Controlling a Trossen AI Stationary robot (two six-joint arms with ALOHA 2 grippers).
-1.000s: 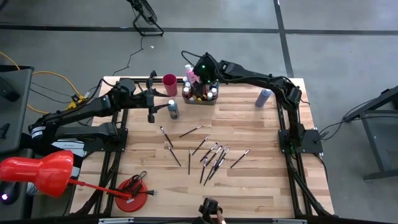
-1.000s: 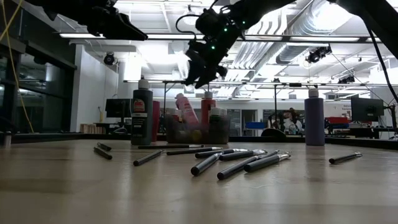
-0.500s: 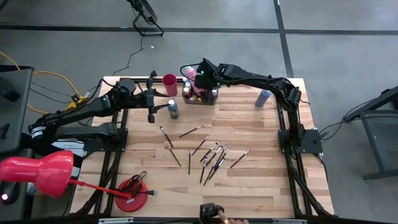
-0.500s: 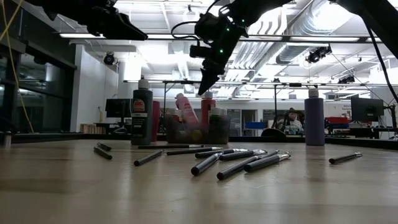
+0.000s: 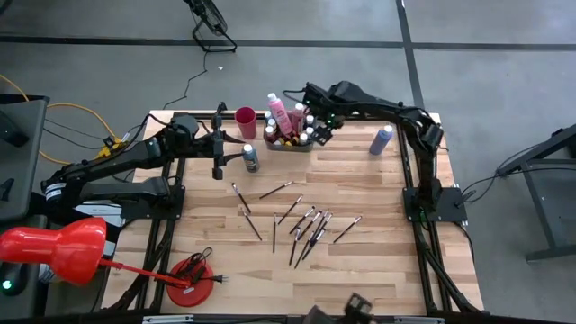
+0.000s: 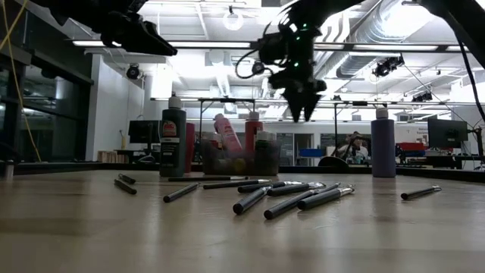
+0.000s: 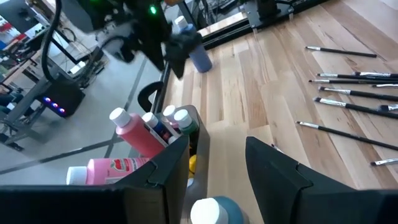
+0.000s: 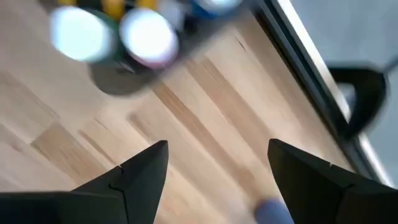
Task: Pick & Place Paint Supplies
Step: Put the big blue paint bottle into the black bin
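Observation:
A grey tray at the table's far edge holds several small paint bottles, also in the low view. A dark bottle stands left of it, a lavender bottle to the right. Several thin paintbrushes lie flat mid-table. My right gripper hangs open, pointing down, above bare wood just right of the tray. My left gripper hovers open, high over the dark bottle's cap, with nothing between its fingers.
A pink cup stands at the far edge, left of the tray. A red disc with cables lies near the front left corner. Bare wood shows between the tray and the lavender bottle.
My right gripper has swung from above the tray's bottles toward the table's right edge and tipped over until it points down at the wood beside the tray. Its fingers have stayed apart. The bottles and brushes have kept their places.

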